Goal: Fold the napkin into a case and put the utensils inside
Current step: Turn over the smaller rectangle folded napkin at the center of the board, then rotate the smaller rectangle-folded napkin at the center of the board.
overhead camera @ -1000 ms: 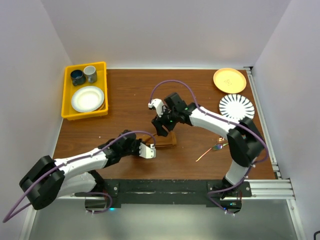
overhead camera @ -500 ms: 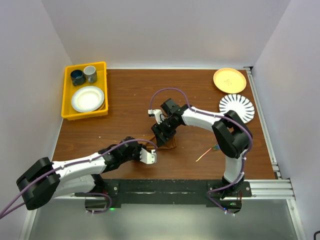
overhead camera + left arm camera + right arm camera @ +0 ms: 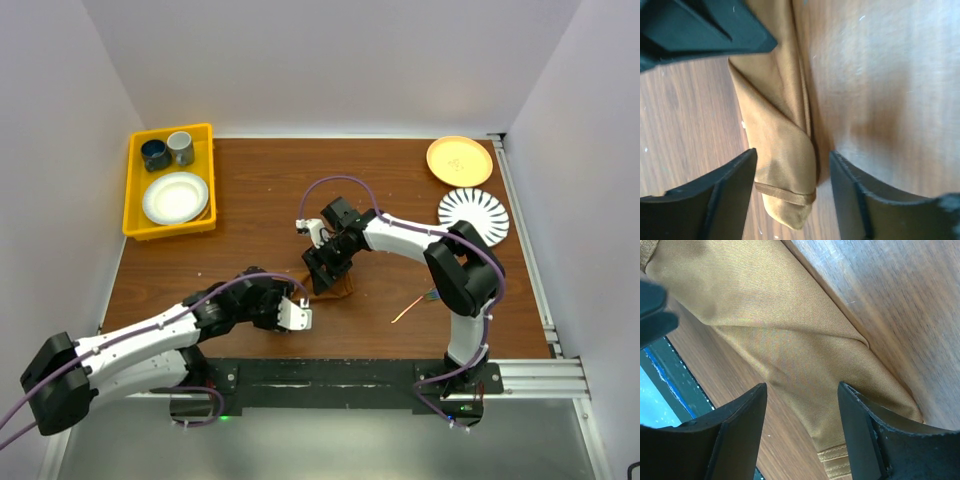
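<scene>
Folded napkin (image 3: 338,286) a narrow strip at centre of frame, low on table (image 3: 250,200). Its end sits between the spread fingers of left gripper (image 3: 791,197), cloth unpinched. Over it, right gripper (image 3: 322,270), fingers likewise spread. To the right, apart, utensils (image 3: 420,300).

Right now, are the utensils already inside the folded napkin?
No, the utensils lie on the bare table, apart from the napkin, on its right.
</scene>
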Controlling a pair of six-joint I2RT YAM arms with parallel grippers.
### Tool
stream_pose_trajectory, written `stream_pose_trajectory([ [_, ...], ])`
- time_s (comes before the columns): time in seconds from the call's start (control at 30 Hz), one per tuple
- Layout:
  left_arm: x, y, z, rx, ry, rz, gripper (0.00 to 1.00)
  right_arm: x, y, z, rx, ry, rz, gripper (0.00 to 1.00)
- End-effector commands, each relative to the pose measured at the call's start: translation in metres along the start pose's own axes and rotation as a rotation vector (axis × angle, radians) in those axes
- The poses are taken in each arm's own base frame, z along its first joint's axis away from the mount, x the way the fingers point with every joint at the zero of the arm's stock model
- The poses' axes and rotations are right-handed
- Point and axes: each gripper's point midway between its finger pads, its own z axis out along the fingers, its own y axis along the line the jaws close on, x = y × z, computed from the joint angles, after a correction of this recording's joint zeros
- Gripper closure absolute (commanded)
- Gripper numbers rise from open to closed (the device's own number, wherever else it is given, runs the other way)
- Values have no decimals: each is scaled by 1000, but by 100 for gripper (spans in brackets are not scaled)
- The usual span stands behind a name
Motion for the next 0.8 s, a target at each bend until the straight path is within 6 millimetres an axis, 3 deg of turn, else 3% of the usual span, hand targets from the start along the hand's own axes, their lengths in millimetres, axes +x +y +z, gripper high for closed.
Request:
stream_pose_trajectory([
  [0.0, -27, -8, -19, 81, -90, -46, 29, -10, 4, -12, 9, -26, -20, 35],
  [0.07, -39, 0, -28, 65, -125, -95, 31, -15, 12, -20, -17, -44, -38, 35],
  [0.23, -45, 17, -42, 72, -167, -219, 56, -29, 35, -47, -66, -96, -103, 32],
  [0.27, -40, 31, -44, 57, -161, -272, 59, -31, 36, -52, -61, -107, -115, 32],
  [0.3, -35, 29, -44, 83, -142, -303, 68, -34, 36, -57, -43, -119, -130, 32],
  [0.47, -22, 28, -28, 161, -76, -389, 86, -26, 17, -58, 50, -67, -156, 38],
  [0.6, -10, 17, -18, 188, -40, -375, 88, -10, -7, -47, 128, -1, -154, 44],
  [0.77, 21, -8, -3, 225, 44, -356, 88, 16, -26, -28, 160, 88, -131, 48],
])
